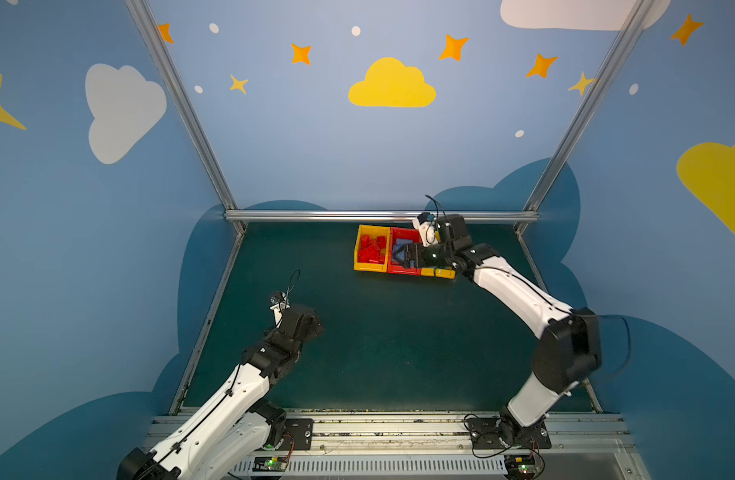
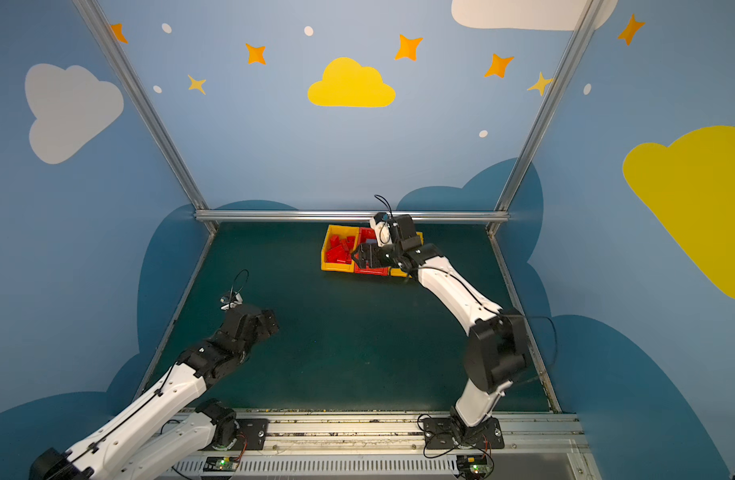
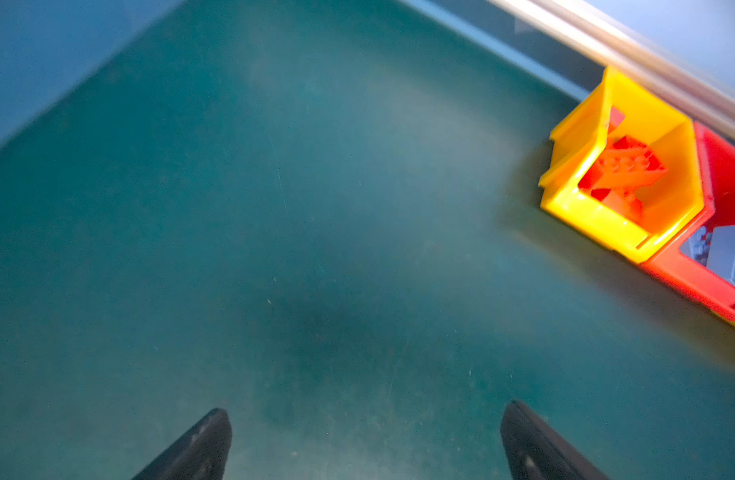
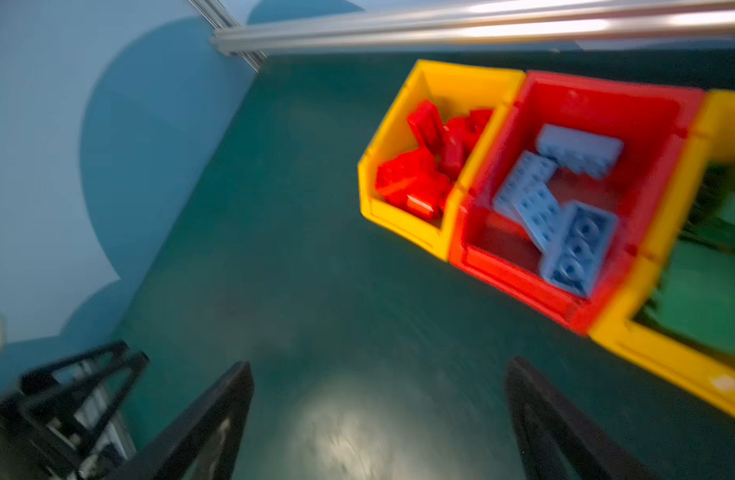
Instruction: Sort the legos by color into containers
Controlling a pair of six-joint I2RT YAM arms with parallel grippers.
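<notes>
The right gripper (image 4: 378, 419) stands spread wide and empty near the red bin (image 4: 519, 282); the left gripper (image 3: 365, 444) hangs splayed and empty, well apart; light blue legos (image 4: 577, 249) lie tumbled in that bin, red legos (image 4: 411, 183) in a yellow bin (image 4: 399, 224), blurred green legos (image 4: 698, 299) in the second yellow bin (image 4: 656, 353); no loose brick shows on the table (image 1: 378, 332), so sorting looks finished; the next move is likely a clean retreat.
</notes>
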